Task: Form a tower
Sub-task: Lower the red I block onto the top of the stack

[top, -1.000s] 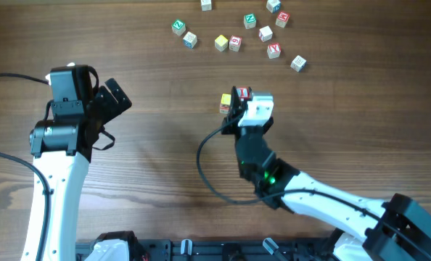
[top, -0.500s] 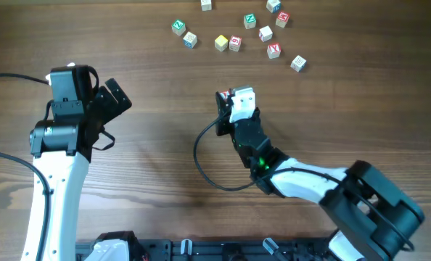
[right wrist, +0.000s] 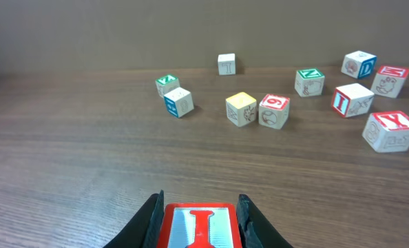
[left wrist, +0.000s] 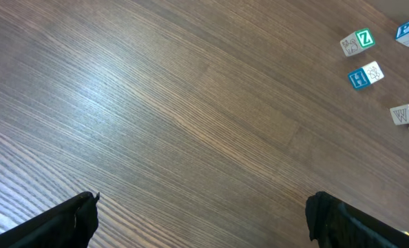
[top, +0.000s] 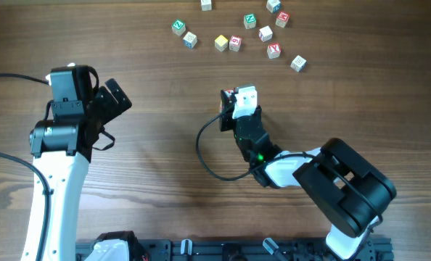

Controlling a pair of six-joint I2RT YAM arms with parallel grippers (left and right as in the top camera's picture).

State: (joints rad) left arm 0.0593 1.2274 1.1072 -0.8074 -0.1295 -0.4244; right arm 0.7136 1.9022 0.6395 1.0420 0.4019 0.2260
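A dark wooden table [top: 165,159] is seen from above, with a robot arm at each side. The right gripper [right wrist: 199,202] sits near the middle of the table, and its two black fingers [right wrist: 153,213] clasp the top of the tower [right wrist: 199,229], one pressed against each side. Only the tower's near face shows, white with a red frame and a red letter I. The gripper hides the cubes beneath it in every view, so it is not clear whether the stack stands on the table or hangs just above it.

The tower lies directly between the right fingers rather than ahead of them or off to one side. Its long axis most likely runs straight up and down, across the grip from the side. Any coming move therefore belongs to the right arm and depends on keeping the stack upright.

The left gripper [left wrist: 203,210] hovers over bare wood well apart to the left, with its jaws spread wide and nothing between them.

The loose cubes [right wrist: 273,111] lie scattered along the far edge, well beyond the tower, with green, blue, yellow and red faces. A yellow cube [right wrist: 241,109] and a red one just beside it lie almost straight ahead of the right gripper.
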